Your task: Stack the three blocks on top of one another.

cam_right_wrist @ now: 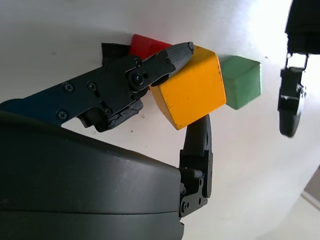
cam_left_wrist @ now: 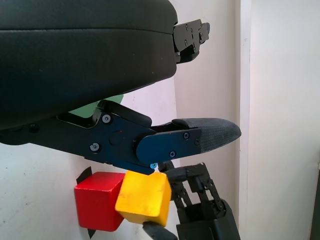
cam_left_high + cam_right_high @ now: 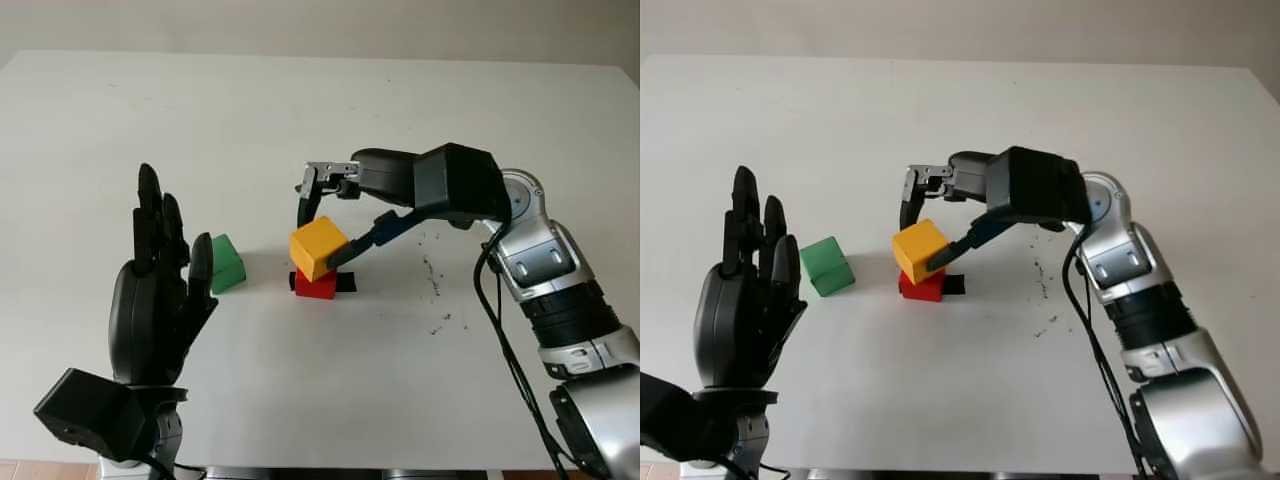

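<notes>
My right hand [image 3: 320,240] is shut on a yellow block [image 3: 318,247], pinching it between its fingers [image 1: 197,140]. The yellow block [image 1: 192,87] is tilted and sits right over a red block [image 3: 318,286] standing mid-table; whether the two touch I cannot tell. A green block [image 3: 226,263] stands alone on the table to the left of the red one. My left hand [image 3: 160,270] is open and raised at the lower left, just left of the green block and holding nothing.
The white table [image 3: 300,120] stretches far back and to both sides. A black tape mark [image 3: 346,283] lies under the red block. Dark specks [image 3: 435,275] dot the surface right of the stack.
</notes>
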{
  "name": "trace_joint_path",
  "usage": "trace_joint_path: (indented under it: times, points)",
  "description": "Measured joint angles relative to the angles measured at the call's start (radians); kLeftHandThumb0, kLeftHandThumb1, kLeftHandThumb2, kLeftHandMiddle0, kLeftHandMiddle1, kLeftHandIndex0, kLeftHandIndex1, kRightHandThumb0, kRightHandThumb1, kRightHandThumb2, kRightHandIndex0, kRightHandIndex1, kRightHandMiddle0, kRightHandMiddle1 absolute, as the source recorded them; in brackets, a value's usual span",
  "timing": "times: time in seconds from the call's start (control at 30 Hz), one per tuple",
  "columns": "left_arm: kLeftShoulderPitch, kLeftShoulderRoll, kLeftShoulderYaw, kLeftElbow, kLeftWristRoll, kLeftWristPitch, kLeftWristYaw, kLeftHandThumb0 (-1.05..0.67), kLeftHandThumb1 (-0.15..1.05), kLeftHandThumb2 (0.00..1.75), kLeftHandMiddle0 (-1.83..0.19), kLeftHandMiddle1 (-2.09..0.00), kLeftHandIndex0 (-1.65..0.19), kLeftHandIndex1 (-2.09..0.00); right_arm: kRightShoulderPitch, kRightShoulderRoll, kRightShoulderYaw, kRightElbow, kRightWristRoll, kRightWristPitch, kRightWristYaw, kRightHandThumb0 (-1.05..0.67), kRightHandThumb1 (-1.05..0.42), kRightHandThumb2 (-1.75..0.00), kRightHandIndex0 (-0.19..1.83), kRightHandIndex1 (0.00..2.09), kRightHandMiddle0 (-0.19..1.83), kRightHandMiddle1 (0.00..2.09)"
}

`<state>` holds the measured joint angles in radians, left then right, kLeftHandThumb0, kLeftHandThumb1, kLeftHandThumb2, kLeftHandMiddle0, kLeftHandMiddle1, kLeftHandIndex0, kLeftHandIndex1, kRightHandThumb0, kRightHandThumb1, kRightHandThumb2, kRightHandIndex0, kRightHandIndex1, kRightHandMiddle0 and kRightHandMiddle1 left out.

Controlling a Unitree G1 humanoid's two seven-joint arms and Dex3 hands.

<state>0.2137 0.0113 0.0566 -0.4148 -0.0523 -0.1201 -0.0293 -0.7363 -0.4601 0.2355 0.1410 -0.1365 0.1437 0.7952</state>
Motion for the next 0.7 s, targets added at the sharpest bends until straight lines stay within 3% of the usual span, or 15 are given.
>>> trace_joint_path:
  times: [0.37, 0.7]
  points:
    - [0.005, -0.003, -0.004, 0.000, -0.006, -0.002, 0.000, -0.63, 1.05, 0.53, 0.17, -0.06, 0.19, -0.05, 0.133, 0.006, -0.036, -0.230, 0.027, 0.237, -0.095, -0.35, -0.98, -0.06, 0.13, 0.04, 0.13, 1.73]
    - [0.006, -0.006, -0.009, 0.000, -0.004, -0.002, 0.000, -0.63, 1.05, 0.53, 0.18, -0.05, 0.19, -0.05, 0.215, 0.008, -0.042, -0.324, 0.031, 0.282, -0.163, -0.38, -0.98, -0.06, 0.13, 0.05, 0.11, 1.76]
